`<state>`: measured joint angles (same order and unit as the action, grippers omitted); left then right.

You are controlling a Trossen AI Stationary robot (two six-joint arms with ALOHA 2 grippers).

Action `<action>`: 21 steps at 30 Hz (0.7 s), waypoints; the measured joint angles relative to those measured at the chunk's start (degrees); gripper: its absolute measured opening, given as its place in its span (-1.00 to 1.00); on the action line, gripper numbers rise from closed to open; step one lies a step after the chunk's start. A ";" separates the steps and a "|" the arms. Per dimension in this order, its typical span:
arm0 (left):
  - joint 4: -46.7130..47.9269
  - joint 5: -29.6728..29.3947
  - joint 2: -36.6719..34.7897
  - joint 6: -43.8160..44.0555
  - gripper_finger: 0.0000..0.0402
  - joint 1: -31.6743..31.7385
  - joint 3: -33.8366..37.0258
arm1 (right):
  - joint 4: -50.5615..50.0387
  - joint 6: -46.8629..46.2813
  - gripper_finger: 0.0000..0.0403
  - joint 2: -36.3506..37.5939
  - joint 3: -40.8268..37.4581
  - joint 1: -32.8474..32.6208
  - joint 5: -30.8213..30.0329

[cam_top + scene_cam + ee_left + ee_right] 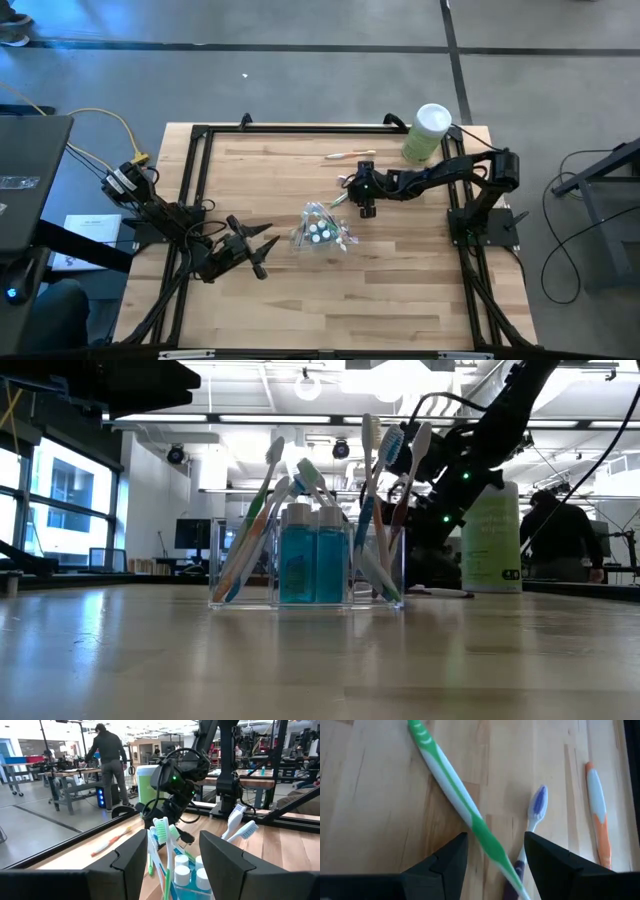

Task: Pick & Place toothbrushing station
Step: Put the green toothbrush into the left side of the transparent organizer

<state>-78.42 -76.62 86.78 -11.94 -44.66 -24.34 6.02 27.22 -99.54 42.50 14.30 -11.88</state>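
Observation:
The toothbrushing station [320,232] is a clear cup [305,575] standing on the table's middle, with several pastel toothbrushes [161,832] leaning in it and blue white-capped tubes [312,560] inside. My left gripper [262,247] waits open and level to the cup's left, its fingers [131,862] short of the cup. My right gripper [367,207] slants down just beyond the cup's far right side. It is open [496,840] over a green-and-white toothbrush [455,790], which lies on the table across a purple one [536,807] and runs between the fingers without touching them.
An orange-and-white toothbrush [350,153] lies near the far edge, also seen in the right wrist view [597,810]. A tall pale-green canister [427,133] stands at the far right corner. A black frame [195,180] borders the table. People stand at benches in the room beyond.

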 joint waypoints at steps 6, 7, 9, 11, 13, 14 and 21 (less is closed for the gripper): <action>0.01 -0.02 0.00 -0.01 -0.13 0.00 0.00 | -3.23 -3.24 -0.07 -3.10 2.16 1.29 0.42; 0.00 -0.02 0.00 0.00 -0.13 -0.02 0.00 | -3.95 -3.71 -0.09 -3.23 2.32 1.46 0.45; 0.02 -0.04 0.00 -0.02 -0.13 -0.02 0.00 | -4.80 -4.45 -0.16 -3.29 2.34 1.50 0.55; 0.01 -0.07 0.00 -0.02 -0.13 -0.02 0.00 | -5.14 -5.02 -0.28 -3.35 2.33 1.45 0.52; 0.01 -0.07 0.00 -0.02 -0.13 -0.02 0.00 | -5.35 -5.11 -0.45 -3.41 2.32 1.42 0.49; 0.01 -0.09 0.00 -0.02 -0.13 -0.02 0.00 | -5.49 -5.09 -0.54 -3.44 2.30 1.38 0.46; 0.01 -0.11 0.00 -0.04 -0.13 -0.02 0.00 | -6.41 -6.44 -0.92 -3.53 2.28 0.04 -2.24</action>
<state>-78.41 -76.73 86.78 -11.99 -44.69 -24.34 -0.39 20.78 -103.07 44.77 14.34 -14.12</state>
